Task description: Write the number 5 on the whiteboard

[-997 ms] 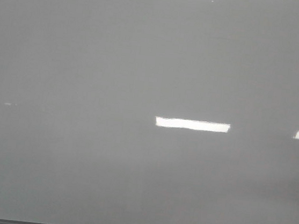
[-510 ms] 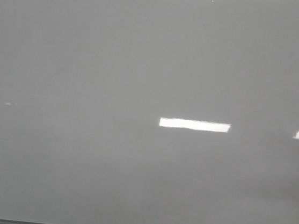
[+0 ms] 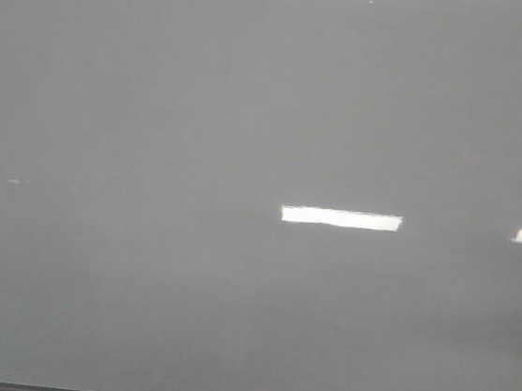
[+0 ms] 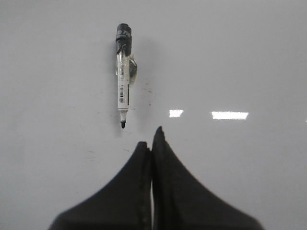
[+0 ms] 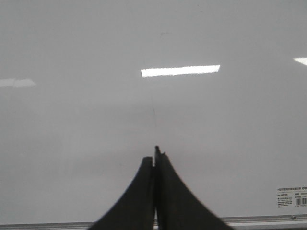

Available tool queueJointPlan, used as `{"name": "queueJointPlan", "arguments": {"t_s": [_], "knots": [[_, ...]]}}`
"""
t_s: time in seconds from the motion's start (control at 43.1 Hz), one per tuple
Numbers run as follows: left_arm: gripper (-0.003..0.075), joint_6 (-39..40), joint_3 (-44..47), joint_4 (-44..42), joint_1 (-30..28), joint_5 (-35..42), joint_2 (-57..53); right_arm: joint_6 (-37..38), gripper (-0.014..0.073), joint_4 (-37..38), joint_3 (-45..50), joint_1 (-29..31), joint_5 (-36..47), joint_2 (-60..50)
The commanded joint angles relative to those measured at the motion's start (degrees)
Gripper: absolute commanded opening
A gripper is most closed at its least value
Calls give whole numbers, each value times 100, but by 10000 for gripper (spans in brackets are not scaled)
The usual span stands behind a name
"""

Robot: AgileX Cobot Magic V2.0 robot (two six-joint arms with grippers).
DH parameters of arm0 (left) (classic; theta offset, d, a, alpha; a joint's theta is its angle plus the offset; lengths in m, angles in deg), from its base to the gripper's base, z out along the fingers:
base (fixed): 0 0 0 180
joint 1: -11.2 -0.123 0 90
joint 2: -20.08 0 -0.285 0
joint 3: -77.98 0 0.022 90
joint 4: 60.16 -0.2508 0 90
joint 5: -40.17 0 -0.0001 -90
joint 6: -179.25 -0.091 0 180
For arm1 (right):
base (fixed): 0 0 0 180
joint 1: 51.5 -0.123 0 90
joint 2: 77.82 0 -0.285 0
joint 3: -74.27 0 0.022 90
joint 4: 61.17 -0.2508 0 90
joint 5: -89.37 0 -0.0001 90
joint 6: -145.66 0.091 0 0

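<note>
we see almost no change on the whiteboard (image 3: 140, 267): only the bright reflection (image 3: 341, 219) has narrowed slightly, so no number 5 is written yet. our left claw (image 4: 152, 143) is pressed together, empty, with the marker (image 4: 123, 81) lying uncapped just ahead of its tips. our right claw (image 5: 155, 158) is pressed together too. a faint line ahead of it may be a scratch.
</note>
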Motion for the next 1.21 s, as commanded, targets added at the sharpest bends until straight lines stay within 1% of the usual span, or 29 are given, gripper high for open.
{"name": "queueJointPlan", "arguments": {"t_s": [0.0, 0.162, 0.348, 0.417, 0.533, 0.579, 0.649, 0.788, 0.858, 0.95, 1.02, 1.089, 1.136, 1.182], "knots": [[-20, 53, 32, 8, 38, 458, -75, 1, -67, 71, -111, 24, 505, -103], [-20, 53, 32, 8, 38, 503, -75, 1, -67, 66, -111, 24, 678, -103], [-20, 53, 32, 8, 38, 792, -75, 1, -67, 66, -126, 24, 1318, -103], [-20, 53, 32, -22, 38, 871, -75, 1, -67, 66, -219, 24, 1314, -103], [-20, 53, -59, -22, 38, 1528, -75, 1, -67, 66, -655, 24, 1001, -103], [-20, 53, -199, -34, 38, 1604, -75, 1, -67, 71, -892, 24, 808, -103], [-20, 42, -508, -78, 38, 1411, -51, 1, -67, 71, -1279, 24, 439, -33], [-20, 17, -1183, -359, 38, 518, 205, 1, -67, 71, -1985, 24, -280, 458], [-20, 17, -1488, -486, 38, 123, 467, 1, -67, 71, -2188, 24, -464, 767], [-20, 17, -1743, -652, 38, -325, 915, 1, -67, 71, -2306, 24, -452, 1151], [-20, 17, -1835, -695, 38, -415, 1213, 1, -67, 71, -2305, 24, -382, 1313], [-20, 17, -1859, -695, 38, -340, 1366, 1, -63, 71, -2305, 24, -360, 1353], [-18, 17, -1859, -695, 38, -264, 1392, 1, -44, 71, -2305, 24, -330, 1353], [-4, 17, -1859, -695, 38, -191, 1407, 1, -5, 71, -2305, 24, -291, 1353]]}}
